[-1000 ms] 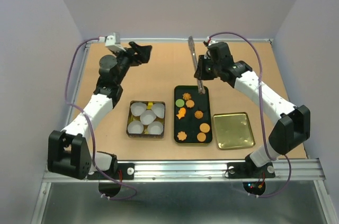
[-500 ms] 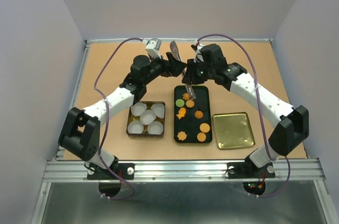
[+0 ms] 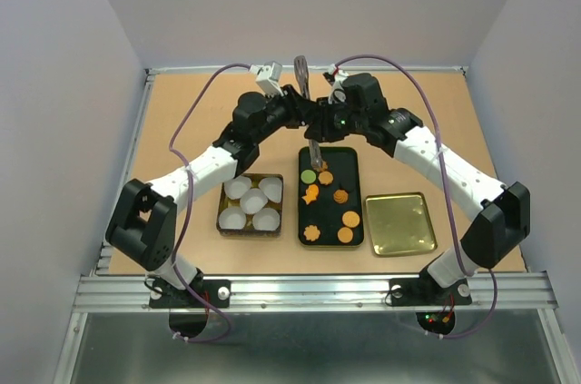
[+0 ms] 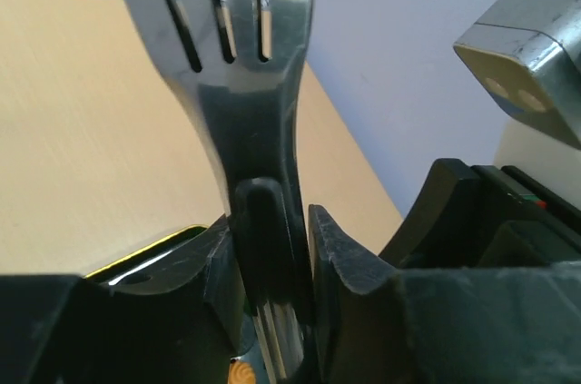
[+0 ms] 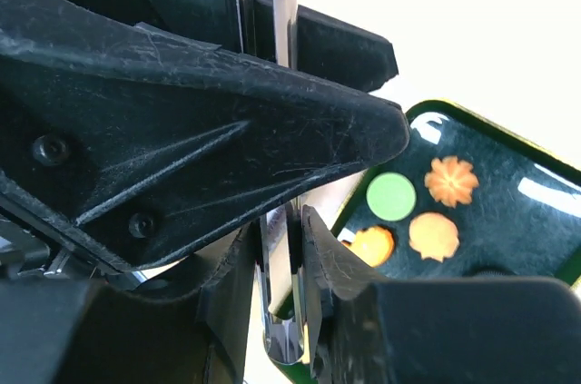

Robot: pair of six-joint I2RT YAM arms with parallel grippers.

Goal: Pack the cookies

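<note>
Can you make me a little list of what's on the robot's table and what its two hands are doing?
Left gripper: shut on the metal tongs, just under the slotted end
Right gripper: shut on the tongs too
Where the tongs are: held above the far end of the black tray
Cookies: about eight, one green, all in the black tray
Paper cups: five white ones in the tin, left of the black tray
Gold tray: right of the black tray
Cookies in cups: none yet
</note>
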